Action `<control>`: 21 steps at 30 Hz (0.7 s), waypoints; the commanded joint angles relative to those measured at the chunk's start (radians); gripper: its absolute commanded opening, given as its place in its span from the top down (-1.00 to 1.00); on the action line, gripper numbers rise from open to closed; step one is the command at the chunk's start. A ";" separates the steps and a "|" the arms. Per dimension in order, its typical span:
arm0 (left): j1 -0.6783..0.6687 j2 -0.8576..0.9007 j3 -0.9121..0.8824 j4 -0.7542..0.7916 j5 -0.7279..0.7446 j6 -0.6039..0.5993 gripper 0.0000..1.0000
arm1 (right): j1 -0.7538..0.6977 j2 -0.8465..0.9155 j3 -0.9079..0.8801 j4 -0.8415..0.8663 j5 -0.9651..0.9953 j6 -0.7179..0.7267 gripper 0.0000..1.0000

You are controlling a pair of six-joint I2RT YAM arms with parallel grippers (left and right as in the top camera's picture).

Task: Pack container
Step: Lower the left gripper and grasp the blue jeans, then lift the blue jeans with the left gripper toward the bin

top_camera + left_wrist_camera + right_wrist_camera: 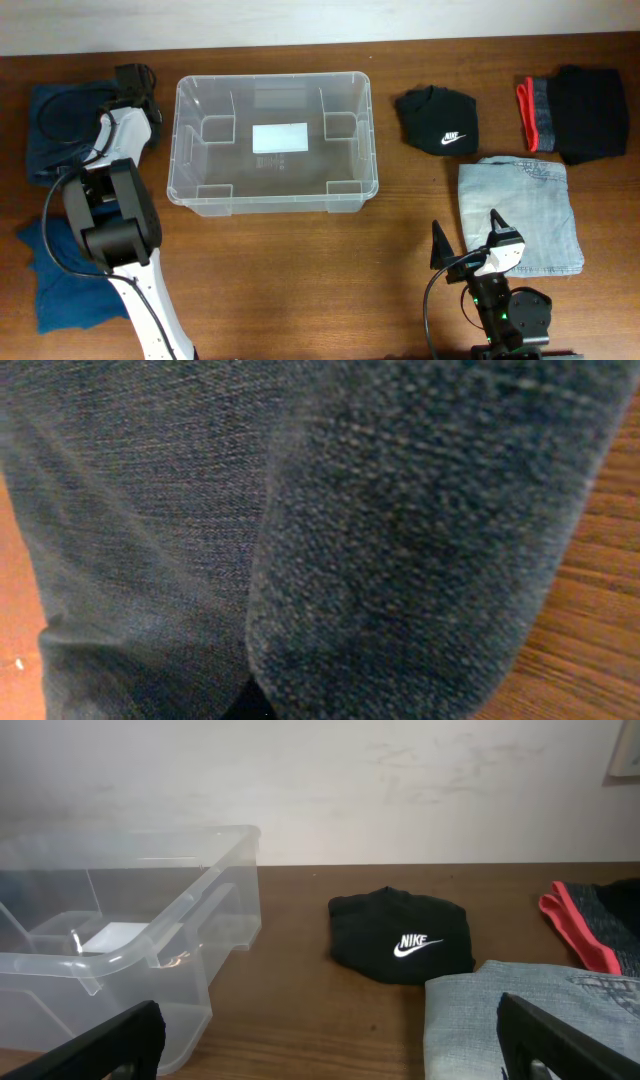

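The clear plastic container (176,140) stands at the back left of centre. It holds nothing but the white label (280,137) on its base, and it also shows in the right wrist view (150,945). My left gripper (130,82) is down on folded dark blue jeans (55,130) left of the container. Dark denim (350,530) fills the left wrist view and hides the jaws. My right gripper (467,236) is open and empty near the front edge, beside folded light blue jeans (525,215). Its fingers straddle the left edge of the jeans.
A black Nike garment (437,120) lies right of the container and shows in the right wrist view (400,935). A red, grey and black folded garment (575,115) lies at the back right. A blue cloth (60,285) lies at the front left under my left arm.
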State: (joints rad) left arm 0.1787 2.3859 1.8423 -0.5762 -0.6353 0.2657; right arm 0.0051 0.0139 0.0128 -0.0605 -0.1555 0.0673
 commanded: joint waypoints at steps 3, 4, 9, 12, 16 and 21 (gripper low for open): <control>0.029 0.035 0.130 -0.071 -0.068 -0.127 0.98 | -0.006 -0.008 -0.007 -0.004 0.009 -0.008 -0.97; 0.029 0.031 0.164 -0.096 -0.064 -0.147 0.98 | -0.006 -0.008 -0.007 -0.004 0.009 -0.008 -0.97; 0.033 -0.004 0.310 -0.202 0.051 -0.234 0.98 | -0.006 -0.008 -0.007 -0.004 0.009 -0.008 -0.97; 0.041 -0.048 0.371 -0.243 0.171 -0.295 0.98 | -0.006 -0.008 -0.007 -0.004 0.009 -0.008 -0.97; 0.043 -0.132 0.401 -0.264 0.199 -0.360 0.98 | -0.006 -0.008 -0.007 -0.003 0.009 -0.008 -0.97; 0.037 -0.274 0.402 -0.279 0.201 -0.380 0.99 | -0.006 -0.008 -0.007 -0.003 0.009 -0.008 -0.97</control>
State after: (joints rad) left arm 0.2234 2.3009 2.1845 -0.8726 -0.4213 -0.0631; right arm 0.0051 0.0139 0.0128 -0.0605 -0.1555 0.0666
